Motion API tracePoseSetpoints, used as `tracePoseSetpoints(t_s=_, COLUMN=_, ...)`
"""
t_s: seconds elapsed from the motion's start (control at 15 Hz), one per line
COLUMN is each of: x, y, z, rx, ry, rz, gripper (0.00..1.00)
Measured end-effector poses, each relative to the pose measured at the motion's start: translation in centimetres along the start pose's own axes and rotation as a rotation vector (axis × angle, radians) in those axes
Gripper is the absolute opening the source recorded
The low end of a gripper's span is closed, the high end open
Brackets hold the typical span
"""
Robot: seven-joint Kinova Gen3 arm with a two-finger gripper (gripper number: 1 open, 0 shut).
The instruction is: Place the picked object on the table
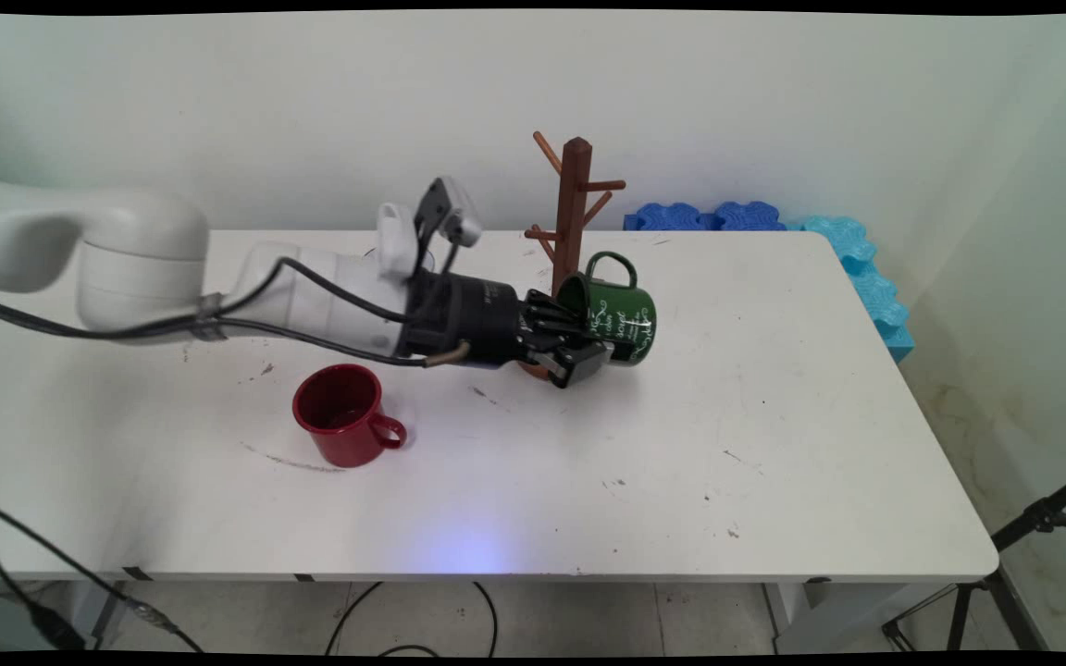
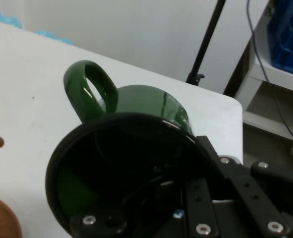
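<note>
The gripper point(image 1: 579, 347) fingers are closed on the rim of the green mug point(image 1: 621, 319) at frame centre; it looks light, stiff enamel, glossy and probably slippery; the rim serves as the hold.

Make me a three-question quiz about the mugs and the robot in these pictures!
1. Where is the red mug?
A. standing on the table
B. hanging on the wooden mug tree
C. inside the green mug

2. How many mugs are there?
A. one
B. two
C. four

3. What is the gripper doing?
A. hanging open above the red mug
B. shut on the green mug
C. shut on a peg

Answers: 1 A, it stands upright on the white table. 2 B, one red, one green. 3 B, the green mug is tipped sideways beside the wooden mug tree, its rim clamped in the gripper's fingers.
</note>
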State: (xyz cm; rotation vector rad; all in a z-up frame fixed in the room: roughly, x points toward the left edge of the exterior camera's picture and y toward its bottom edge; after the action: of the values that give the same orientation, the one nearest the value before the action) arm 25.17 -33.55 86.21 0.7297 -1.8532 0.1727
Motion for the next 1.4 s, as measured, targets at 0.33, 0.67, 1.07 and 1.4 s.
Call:
tracePoseSetpoints(t_s=0.33, x=0.3, y=0.5, z=-1.9, rx=-0.012, ry=-0.013, rz=0.039, gripper=0.0)
tracePoseSetpoints(t_s=0.67, x=-0.6, y=1.1, z=-2.8, rx=0.013, ry=-0.046, rz=0.079, gripper=0.0)
tracePoseSetpoints(t_s=1.07, x=-0.9, y=0.3, z=-4.7, rx=0.022, ry=-0.102, rz=0.09, gripper=0.0)
tracePoseSetpoints(t_s=1.4, x=1.7, y=-1.2, z=-8.5, rx=-0.015, ry=-0.11, rz=0.107, gripper=0.0)
